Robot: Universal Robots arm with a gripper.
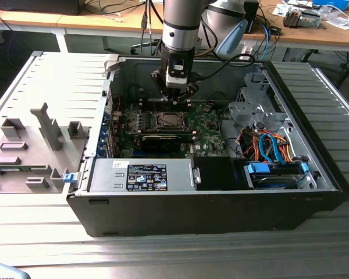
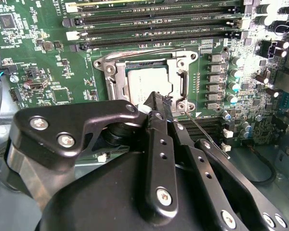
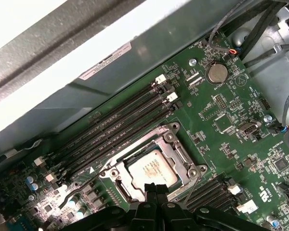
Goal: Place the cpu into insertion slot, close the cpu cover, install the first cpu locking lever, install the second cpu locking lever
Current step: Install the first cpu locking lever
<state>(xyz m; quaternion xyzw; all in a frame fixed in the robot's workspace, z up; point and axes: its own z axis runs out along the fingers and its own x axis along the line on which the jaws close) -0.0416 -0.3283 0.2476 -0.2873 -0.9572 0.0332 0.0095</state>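
Observation:
The cpu lies flat in the insertion slot on the green board. The cpu cover is down around it, and the chip's grey face shows through the window. My gripper is shut with nothing between its fingers. Its tip sits at the socket's edge, over the cover frame beside the chip. One thin wire lever stands away from the socket beside the gripper. Another lever lies along the side nearest the memory slots.
Long black memory slots run beside the socket. The case walls, a power supply and a drive cage with coloured cables ring the board. A grey fixture tray lies on the exterior view's left.

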